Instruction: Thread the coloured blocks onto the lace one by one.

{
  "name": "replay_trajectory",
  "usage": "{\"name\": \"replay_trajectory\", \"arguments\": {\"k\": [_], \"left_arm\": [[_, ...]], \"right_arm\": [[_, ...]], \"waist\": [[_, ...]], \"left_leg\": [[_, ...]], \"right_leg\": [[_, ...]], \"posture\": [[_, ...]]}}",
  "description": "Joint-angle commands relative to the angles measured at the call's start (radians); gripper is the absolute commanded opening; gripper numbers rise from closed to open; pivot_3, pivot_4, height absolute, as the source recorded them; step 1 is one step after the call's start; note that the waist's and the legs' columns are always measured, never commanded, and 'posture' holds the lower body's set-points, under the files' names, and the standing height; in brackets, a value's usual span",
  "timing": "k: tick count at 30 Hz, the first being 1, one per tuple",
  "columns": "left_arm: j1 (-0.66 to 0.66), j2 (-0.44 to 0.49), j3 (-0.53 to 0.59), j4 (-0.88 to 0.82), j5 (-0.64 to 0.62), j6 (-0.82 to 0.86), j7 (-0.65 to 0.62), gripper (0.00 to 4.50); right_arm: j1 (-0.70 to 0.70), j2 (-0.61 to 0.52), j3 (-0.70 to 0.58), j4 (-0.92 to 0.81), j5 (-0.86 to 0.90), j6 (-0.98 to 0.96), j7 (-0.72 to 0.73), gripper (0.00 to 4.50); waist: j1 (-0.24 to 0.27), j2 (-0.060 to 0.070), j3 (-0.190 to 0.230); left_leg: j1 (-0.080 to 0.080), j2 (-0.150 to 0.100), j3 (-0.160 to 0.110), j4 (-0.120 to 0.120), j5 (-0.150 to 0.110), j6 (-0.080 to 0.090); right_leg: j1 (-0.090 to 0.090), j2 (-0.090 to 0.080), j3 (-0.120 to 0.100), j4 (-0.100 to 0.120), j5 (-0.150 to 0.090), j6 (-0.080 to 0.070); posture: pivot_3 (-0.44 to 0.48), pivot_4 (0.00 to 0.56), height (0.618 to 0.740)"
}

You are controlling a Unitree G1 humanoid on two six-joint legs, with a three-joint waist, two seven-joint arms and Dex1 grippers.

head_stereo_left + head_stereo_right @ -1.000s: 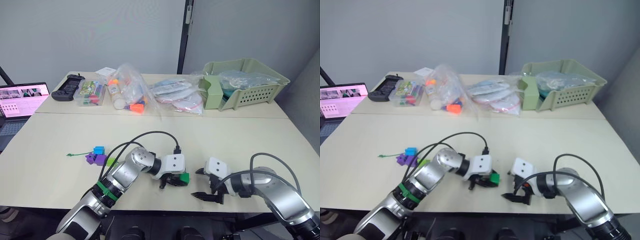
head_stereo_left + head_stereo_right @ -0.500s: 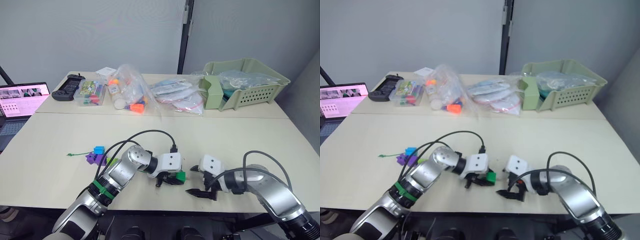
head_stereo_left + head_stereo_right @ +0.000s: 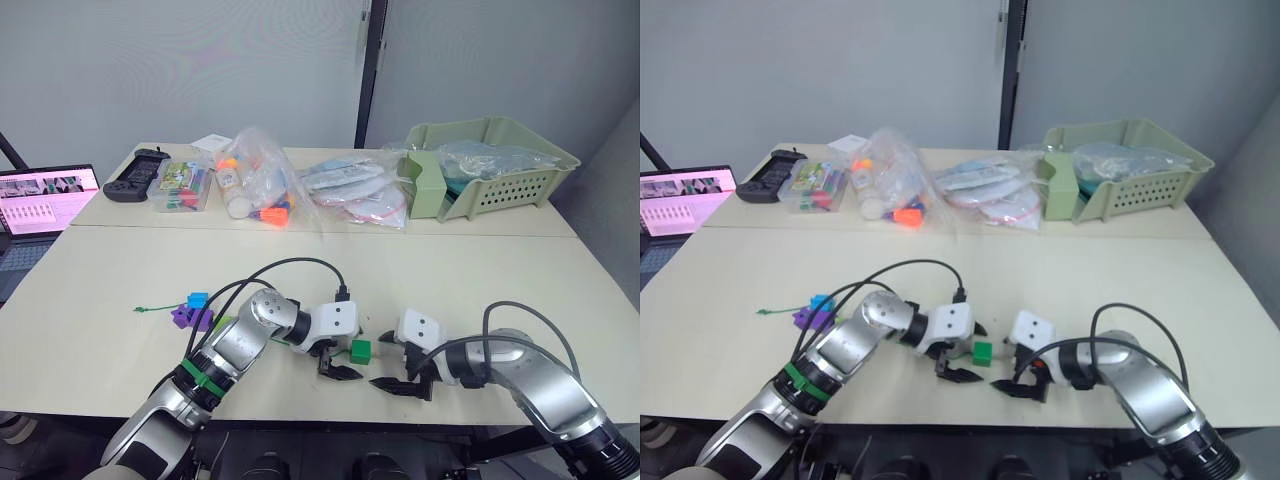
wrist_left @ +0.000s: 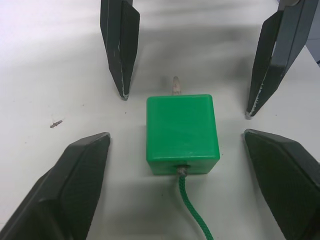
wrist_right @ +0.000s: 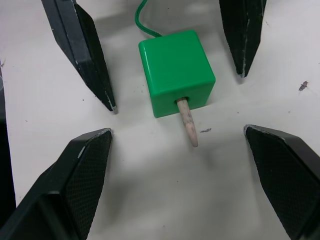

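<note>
I see the green block (image 5: 176,72) lying free on the desk (image 3: 480,270) near its front edge, the lace (image 4: 192,212) entering 1 face and its pale tip (image 5: 189,127) poking out the other. Left gripper (image 3: 342,362) and right gripper (image 3: 398,378) flank it, fingers spread. My worry: a clumsy grab nudges the block and the tip slips back out.

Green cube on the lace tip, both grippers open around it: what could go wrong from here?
1. The green plastic cube lies loose on the table; a nudge by the right gripper may slide it back off the pale stiff tip.
2. Little tip sticks out, so the pinch may miss.
3. The left gripper could snag the green lace.
</note>
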Motion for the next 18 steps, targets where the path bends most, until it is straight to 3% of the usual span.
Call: {"name": "replay_trajectory", "arguments": {"k": [1, 15, 16, 18], "left_arm": [[-0.018, 0.002, 0.015, -0.029, -0.003, -0.001, -0.001, 4.47], [0.013, 0.113, 0.079, -0.061, -0.038, 0.017, -0.046, 4.47], [0.016, 0.115, 0.078, -0.060, -0.037, 0.015, -0.046, 4.50], [0.024, 0.119, 0.075, -0.062, -0.034, 0.012, -0.048, 4.50]], "right_arm": [[-0.025, 0.015, -0.004, -0.004, -0.001, -0.022, -0.006, 4.50], [-0.086, 0.094, 0.038, 0.051, -0.019, -0.045, -0.010, 4.50], [-0.086, 0.093, 0.038, 0.052, -0.019, -0.048, -0.008, 3.96], [-0.086, 0.090, 0.037, 0.056, -0.021, -0.054, -0.005, 3.36]], "waist": [[0.000, 0.000, 0.000], [0.002, 0.000, 0.000], [0.002, 0.000, 0.000], [0.000, 0.000, 0.000]], "left_leg": [[0.000, 0.000, 0.000, 0.000, 0.000, 0.000], [0.000, 0.000, 0.000, 0.000, 0.000, 0.000], [0.000, 0.000, 0.000, 0.000, 0.000, 0.000], [0.000, 0.000, 0.000, 0.000, 0.000, 0.000]], "right_leg": [[0.000, 0.000, 0.000, 0.000, 0.000, 0.000], [0.000, 0.000, 0.000, 0.000, 0.000, 0.000], [0.000, 0.000, 0.000, 0.000, 0.000, 0.000], [0.000, 0.000, 0.000, 0.000, 0.000, 0.000]], "posture": [[0.000, 0.150, 0.740], [0.000, 0.150, 0.740], [0.000, 0.150, 0.740], [0.000, 0.150, 0.740]]}}
